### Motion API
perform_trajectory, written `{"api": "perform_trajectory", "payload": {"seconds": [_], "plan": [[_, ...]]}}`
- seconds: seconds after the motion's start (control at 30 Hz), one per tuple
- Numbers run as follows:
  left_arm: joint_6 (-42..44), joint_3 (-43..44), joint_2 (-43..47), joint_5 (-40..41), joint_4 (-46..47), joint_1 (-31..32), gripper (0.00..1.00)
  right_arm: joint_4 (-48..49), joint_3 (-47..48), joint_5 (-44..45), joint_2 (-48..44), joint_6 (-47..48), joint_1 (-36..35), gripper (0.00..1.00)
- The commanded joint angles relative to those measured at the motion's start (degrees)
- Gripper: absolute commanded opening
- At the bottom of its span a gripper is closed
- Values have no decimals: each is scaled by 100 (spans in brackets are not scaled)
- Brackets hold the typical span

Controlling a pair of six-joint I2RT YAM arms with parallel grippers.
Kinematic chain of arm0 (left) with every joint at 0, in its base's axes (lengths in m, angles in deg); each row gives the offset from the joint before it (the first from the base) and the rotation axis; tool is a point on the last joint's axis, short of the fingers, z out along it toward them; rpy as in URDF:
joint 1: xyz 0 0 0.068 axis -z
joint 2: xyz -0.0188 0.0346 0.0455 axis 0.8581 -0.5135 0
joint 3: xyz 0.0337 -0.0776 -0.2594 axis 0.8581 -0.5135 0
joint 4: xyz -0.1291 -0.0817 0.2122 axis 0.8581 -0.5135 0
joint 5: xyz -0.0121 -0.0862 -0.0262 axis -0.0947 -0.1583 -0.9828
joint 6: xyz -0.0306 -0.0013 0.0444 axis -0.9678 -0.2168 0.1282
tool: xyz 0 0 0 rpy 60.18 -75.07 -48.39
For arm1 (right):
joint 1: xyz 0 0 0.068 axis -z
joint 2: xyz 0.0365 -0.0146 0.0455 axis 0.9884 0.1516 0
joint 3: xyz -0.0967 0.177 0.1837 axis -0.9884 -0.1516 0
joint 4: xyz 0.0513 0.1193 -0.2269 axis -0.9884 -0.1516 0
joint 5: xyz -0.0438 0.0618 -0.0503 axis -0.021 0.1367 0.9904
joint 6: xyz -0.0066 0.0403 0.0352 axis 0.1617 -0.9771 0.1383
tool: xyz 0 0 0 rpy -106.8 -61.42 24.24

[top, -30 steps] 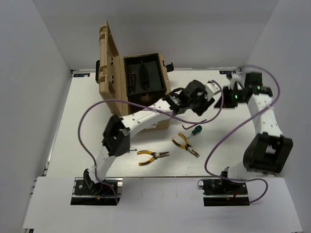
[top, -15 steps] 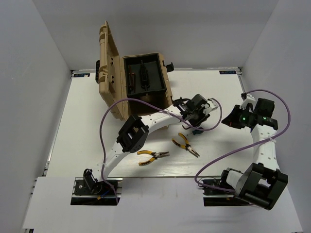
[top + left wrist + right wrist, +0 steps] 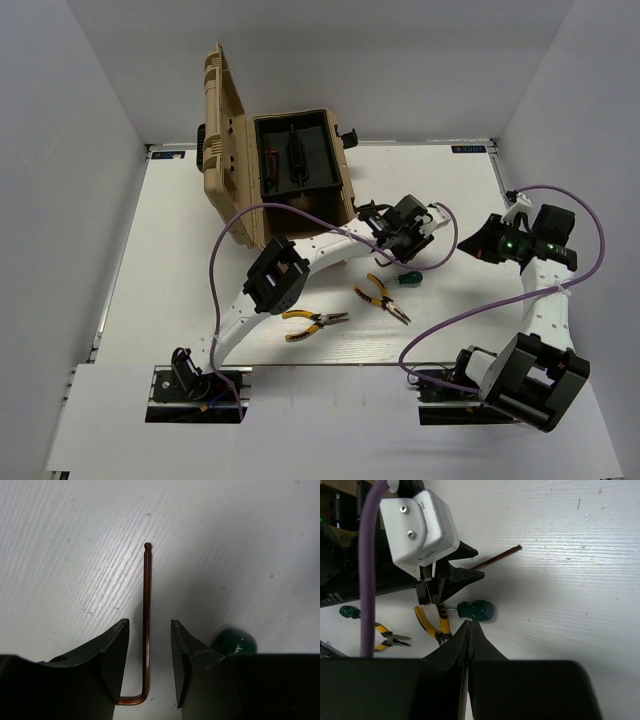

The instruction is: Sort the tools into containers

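Note:
The tan toolbox (image 3: 232, 150) stands open at the back left, with dark tools in its black tray (image 3: 293, 155). My left gripper (image 3: 149, 622) is open, low over the table, its jaws on either side of a copper-coloured L-shaped hex key (image 3: 147, 590) that lies flat. In the top view the left gripper (image 3: 393, 255) is right of the toolbox. A green screwdriver (image 3: 408, 278) lies beside it. Two yellow pliers (image 3: 382, 297) (image 3: 313, 322) lie nearer. My right gripper (image 3: 470, 623) is shut and empty, above the table right of the screwdriver (image 3: 476, 610).
A second green screwdriver (image 3: 349, 611) shows at the left of the right wrist view, beyond both pliers (image 3: 432, 622). The left arm's purple cable (image 3: 230, 225) loops in front of the toolbox. White walls enclose the table (image 3: 170, 260) on three sides.
My left gripper has come down from beside the toolbox to straddle the hex key. My right arm has swung from the back right forward to the right of the screwdriver.

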Motion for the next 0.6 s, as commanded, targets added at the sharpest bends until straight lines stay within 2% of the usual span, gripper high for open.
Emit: {"api": "perform_trajectory", "payload": {"seconds": [0.0,0.37,0.57], "plan": [[48,-51,-9,64,44,-33,50,184,-89,-271,29,-54,86,0],[100,-103,-175,548,-298,-33,50,192,-142,-622,55,-90,262,0],[214,-156,-229,601,-597,-33,37,184,-168,-737,55,-98,376,0]]}}
